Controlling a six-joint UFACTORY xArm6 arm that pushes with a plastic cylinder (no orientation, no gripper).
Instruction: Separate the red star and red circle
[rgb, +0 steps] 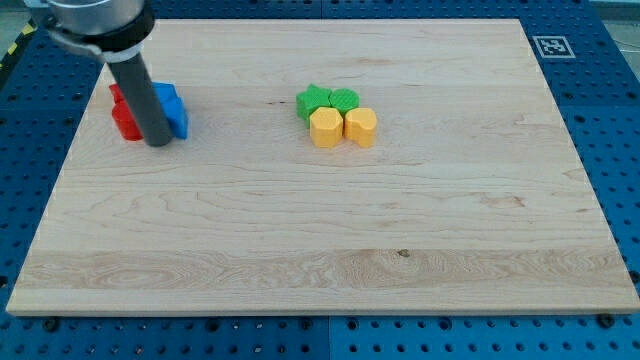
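Note:
Two red blocks sit at the board's upper left, partly hidden behind my rod: one (125, 123) at the lower left of the cluster, the other (116, 94) above it. Their shapes cannot be made out. Two blue blocks (171, 107) touch them on the right. My tip (158, 143) rests on the board at the bottom edge of this cluster, between the red and blue blocks. The rod covers the middle of the cluster.
Near the board's centre top stands a tight group: a green star (313, 101), a green block (344, 99), a yellow hexagon (325, 129) and a yellow block (360, 126). The wooden board (330, 230) lies on a blue perforated table.

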